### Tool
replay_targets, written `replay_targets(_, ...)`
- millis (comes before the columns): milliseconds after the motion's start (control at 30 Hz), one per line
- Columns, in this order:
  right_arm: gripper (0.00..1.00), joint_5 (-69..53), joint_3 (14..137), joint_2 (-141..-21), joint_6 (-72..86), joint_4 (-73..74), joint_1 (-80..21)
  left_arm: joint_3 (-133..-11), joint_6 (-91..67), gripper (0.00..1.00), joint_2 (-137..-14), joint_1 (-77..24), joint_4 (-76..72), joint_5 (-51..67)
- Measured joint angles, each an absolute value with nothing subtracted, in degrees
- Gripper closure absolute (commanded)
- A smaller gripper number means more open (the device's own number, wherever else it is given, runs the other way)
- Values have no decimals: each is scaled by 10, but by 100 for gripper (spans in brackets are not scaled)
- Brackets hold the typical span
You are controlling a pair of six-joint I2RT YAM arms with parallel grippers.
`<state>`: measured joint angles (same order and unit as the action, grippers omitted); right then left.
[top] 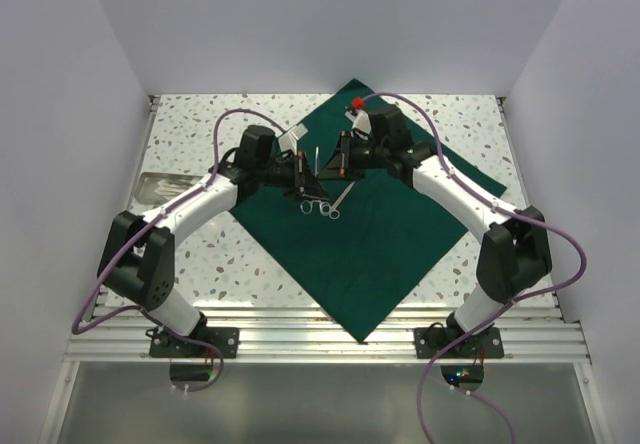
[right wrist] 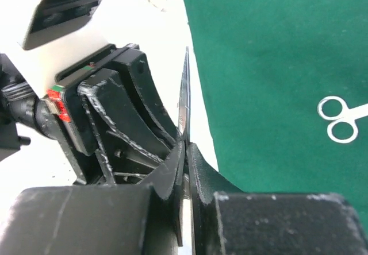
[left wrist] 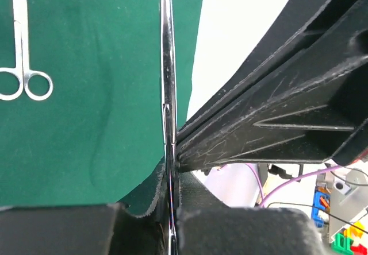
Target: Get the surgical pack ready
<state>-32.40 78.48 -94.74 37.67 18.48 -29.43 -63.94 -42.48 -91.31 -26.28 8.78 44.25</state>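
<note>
Left pincer (left wrist: 171, 209) and right pincer (right wrist: 187, 163) both clamp silver instrument (left wrist: 167, 65) | green drape (top: 400, 234) on speckled table (top: 200, 134) | white walls (top: 300, 24)

I see my right gripper (right wrist: 187, 157) pinching a thin silver instrument (right wrist: 185, 94) edge-on; scissors (right wrist: 338, 120) lie right of it on the green drape (right wrist: 270, 60).
</note>
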Motion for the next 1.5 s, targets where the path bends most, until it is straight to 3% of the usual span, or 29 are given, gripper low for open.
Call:
replay_targets(33,90,-316,787,-947,378,189,-295,-639,-423,100,-912,-261,91,438)
replay_targets(67,65,-302,797,-950,379,209,-296,-639,-422,100,-912,-261,95,434)
replay_targets(100,52,-286,812,-954,379,236,-298,-639,-418,100,-912,-258,101,428)
replay_targets(200,43,-210,880,-978,368,320,-299,-637,-409,100,-906,-231,126,415)
replay_targets(533,39,-113,901,-1023,354,434,-232,-635,-414,100,-886,95,229,265)
replay_targets(667,39,-115,895,-1037,349,447,-238,-665,-437,100,-922,170,246,215)
replay_targets(1000,39,-120,901,-1077,339,456,-242,-706,-486,100,-1019,230,241,180)
replay_targets(1500,39,-130,955,-1141,333,463,-242,-706,-564,100,-1090,237,190,177)
